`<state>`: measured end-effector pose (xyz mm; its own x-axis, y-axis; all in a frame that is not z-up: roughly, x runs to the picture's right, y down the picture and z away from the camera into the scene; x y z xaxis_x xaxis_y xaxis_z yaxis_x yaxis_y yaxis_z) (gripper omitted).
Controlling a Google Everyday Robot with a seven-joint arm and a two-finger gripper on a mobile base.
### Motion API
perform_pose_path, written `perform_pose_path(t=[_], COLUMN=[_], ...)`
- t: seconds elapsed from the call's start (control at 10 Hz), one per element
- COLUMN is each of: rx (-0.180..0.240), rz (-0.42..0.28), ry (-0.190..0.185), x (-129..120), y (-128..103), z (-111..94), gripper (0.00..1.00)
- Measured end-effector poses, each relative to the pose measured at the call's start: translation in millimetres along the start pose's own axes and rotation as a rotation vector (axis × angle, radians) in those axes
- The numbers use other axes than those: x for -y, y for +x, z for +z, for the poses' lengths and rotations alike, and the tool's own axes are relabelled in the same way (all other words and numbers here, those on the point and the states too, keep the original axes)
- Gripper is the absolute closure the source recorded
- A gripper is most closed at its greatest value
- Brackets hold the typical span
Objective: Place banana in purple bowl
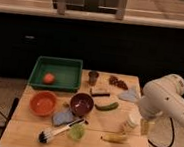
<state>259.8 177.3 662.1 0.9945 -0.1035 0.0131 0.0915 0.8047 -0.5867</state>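
Note:
The small yellow banana [114,137] lies on the wooden table [27,136] near its front edge, right of centre. The dark purple bowl [81,104] stands upright in the middle of the table, to the left of and behind the banana. My gripper [145,126] hangs from the white arm [165,101] over the table's right edge. It is to the right of and a little behind the banana and apart from it. Nothing shows in the gripper.
Orange bowl [43,103] left of the purple bowl. Green tray [61,64] with an orange fruit [48,78] at back left. Green cucumber [106,106], white bottle [130,123], green cup [77,131], brush [57,132], grey cloth [62,117], dark cup [93,77].

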Motion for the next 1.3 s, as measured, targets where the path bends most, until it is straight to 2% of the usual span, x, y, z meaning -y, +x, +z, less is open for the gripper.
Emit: perform_pose_path(t=[0.3, 1.3], rx=[0.005, 0.060], rz=[-0.030, -0.052], ry=[-0.009, -0.027], x=[-10, -34], y=[-15, -32], z=[9, 55], gripper=[0.20, 0.20])
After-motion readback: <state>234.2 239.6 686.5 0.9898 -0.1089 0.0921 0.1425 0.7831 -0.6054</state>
